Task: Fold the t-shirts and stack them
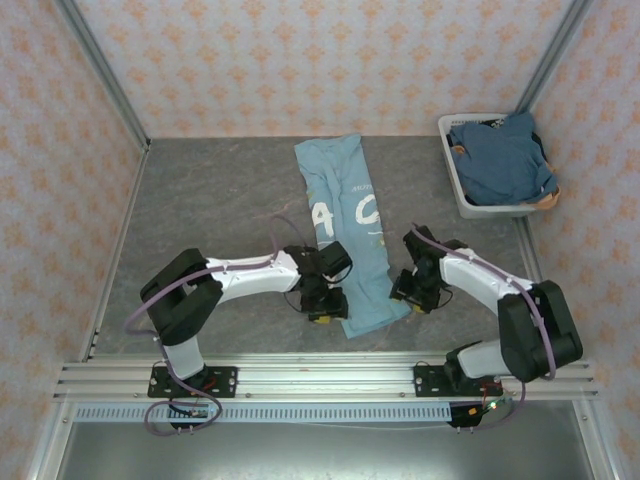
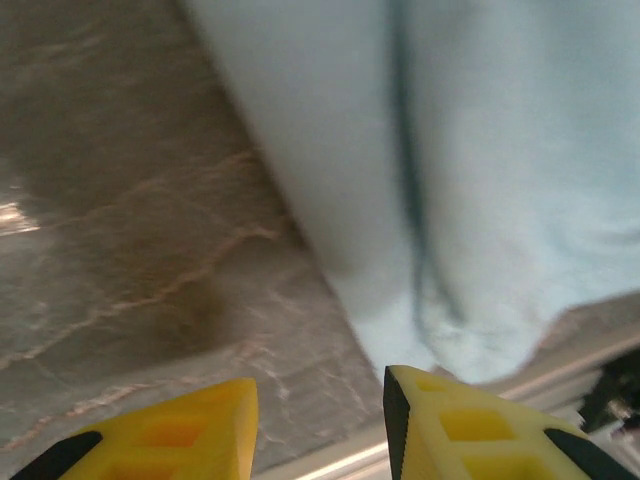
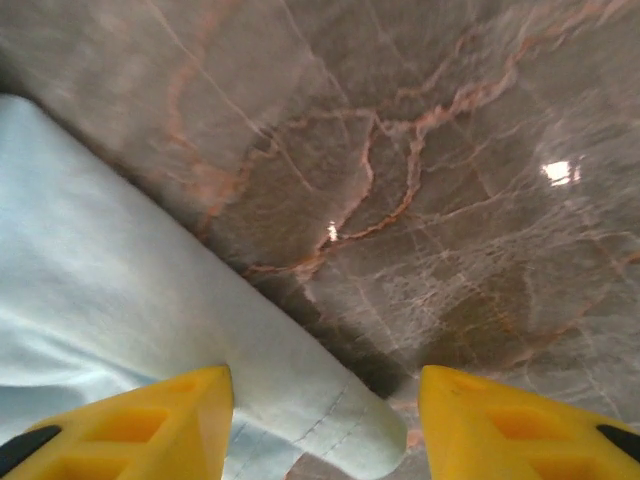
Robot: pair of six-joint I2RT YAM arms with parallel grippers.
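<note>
Left pincer (image 1: 321,318), right pincer (image 1: 406,293), one sky-blue t-shirt (image 1: 343,195) between, one white basket (image 1: 453,172)

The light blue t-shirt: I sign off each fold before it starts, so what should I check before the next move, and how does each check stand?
1. Light blue t-shirt lies as a long strip on the table: ok.
2. Left gripper open, empty, beside the shirt's near left edge: ok.
3. Right gripper open, the shirt's near right corner under its gap: ok.
4. Cloth gripped by either gripper: not ok.
5. Near hem smooth: cannot tell, blurred.
6. White basket with darker t-shirts stands apart, far right: ok.
</note>
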